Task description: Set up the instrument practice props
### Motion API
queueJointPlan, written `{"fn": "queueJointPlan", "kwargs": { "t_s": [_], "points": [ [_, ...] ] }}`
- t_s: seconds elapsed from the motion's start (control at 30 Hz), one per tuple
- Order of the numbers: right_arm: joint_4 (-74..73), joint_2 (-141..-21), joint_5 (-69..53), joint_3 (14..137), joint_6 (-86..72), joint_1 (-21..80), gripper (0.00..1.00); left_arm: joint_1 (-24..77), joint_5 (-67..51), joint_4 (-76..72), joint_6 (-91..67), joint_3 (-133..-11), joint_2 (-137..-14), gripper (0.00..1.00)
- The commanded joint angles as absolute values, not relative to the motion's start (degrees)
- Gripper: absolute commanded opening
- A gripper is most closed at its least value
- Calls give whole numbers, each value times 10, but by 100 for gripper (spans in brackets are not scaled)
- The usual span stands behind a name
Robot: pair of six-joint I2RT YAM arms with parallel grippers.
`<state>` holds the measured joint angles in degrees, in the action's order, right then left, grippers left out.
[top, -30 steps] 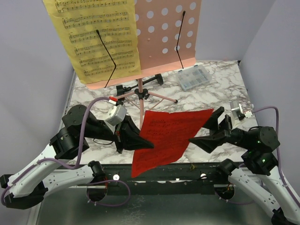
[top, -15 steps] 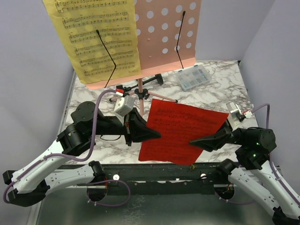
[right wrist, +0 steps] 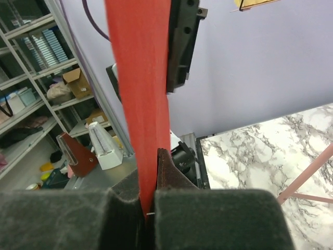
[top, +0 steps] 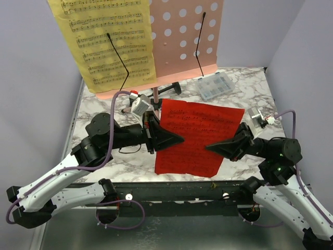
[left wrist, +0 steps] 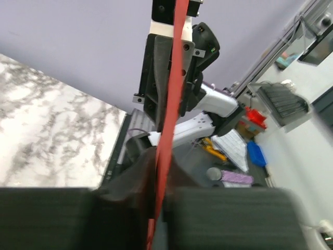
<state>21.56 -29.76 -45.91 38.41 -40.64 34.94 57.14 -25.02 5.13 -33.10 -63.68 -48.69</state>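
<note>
The red sheet-music page [top: 195, 138] hangs above the marble table, held between both arms. My left gripper [top: 177, 139] is shut on its left edge and my right gripper [top: 212, 148] is shut on its right edge. In the left wrist view the red page [left wrist: 169, 114] runs edge-on out of the left gripper [left wrist: 156, 208]. The right wrist view shows the red page [right wrist: 140, 78] pinched in the right gripper [right wrist: 150, 203]. Behind stands the pink music stand [top: 182, 47], with the yellow page [top: 109, 41] on its left half. A black piece [top: 170, 88], perhaps the microphone, lies behind the stand's post.
A clear compartment box [top: 214, 86] sits on the table at the back right, below the stand's shelf. The stand's thin tripod legs [top: 179, 108] spread just behind the red page. Purple walls close in the table [top: 250, 96] on both sides.
My right gripper has shut on the red page's right edge. My left arm has carried the page a little back toward the stand, and it now hangs straighter.
</note>
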Motion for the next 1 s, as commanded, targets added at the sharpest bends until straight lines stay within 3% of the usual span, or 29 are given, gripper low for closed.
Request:
{"fn": "queueJointPlan", "kwargs": {
  "t_s": [0.0, 0.13, 0.27, 0.47, 0.67, 0.97],
  "points": [
    [174, -305, -411, 426, -381, 352, 6, 575, -202, 52, -320, -670, -482, 0],
    [47, -321, -228, 494, -317, 352, 35, 575, -74, 167, -232, -738, -478, 0],
    [-70, -384, -15, 594, -269, 352, 55, 575, -5, 212, -153, -805, -480, 0],
    [-13, -469, 6, 693, -185, 352, 74, 575, 87, 280, -92, -949, -524, 0],
    [54, -567, -77, 785, -235, 352, 76, 575, 140, 312, -46, -1055, -578, 0],
    [102, -646, -45, 850, -327, 352, 59, 575, 198, 318, -24, -1145, -662, 0]
  ]
}}
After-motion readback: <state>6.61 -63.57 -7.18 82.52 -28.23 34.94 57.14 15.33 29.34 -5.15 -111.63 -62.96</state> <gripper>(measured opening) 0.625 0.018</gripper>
